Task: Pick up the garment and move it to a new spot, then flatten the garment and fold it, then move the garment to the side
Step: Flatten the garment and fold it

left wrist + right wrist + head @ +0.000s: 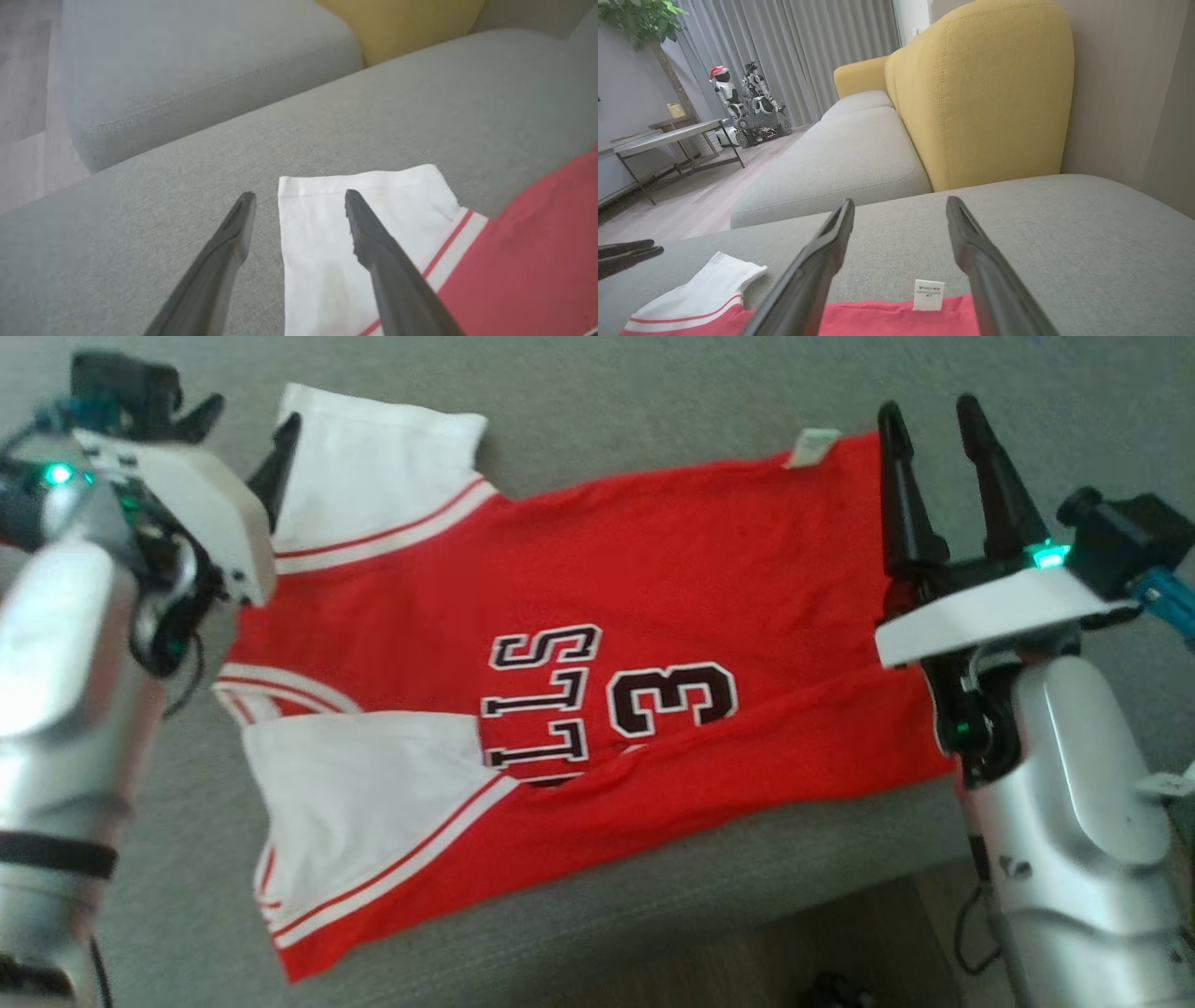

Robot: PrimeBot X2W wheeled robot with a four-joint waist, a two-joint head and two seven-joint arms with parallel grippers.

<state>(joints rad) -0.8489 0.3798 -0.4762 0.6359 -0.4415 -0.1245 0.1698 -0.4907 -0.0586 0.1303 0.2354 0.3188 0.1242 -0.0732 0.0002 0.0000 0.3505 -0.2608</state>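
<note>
Red jersey (709,616) spread out on the grey sofa (653,392), both grippers empty

It's lying sideways across the seat, white sleeves toward the robot's left, hem and its little tag (810,448) toward the right, near edge folded over part of the black lettering. Left gripper (247,425) hangs at the far sleeve (373,467), fingers spread wide, one over white cloth and one over bare cushion, holding nothing. Right gripper (929,415) is at the hem end just beside the tag, fingers wide apart too, nothing between them. Can't tell if either actually touches the fabric. Yellow backrest (980,93) behind.
</note>
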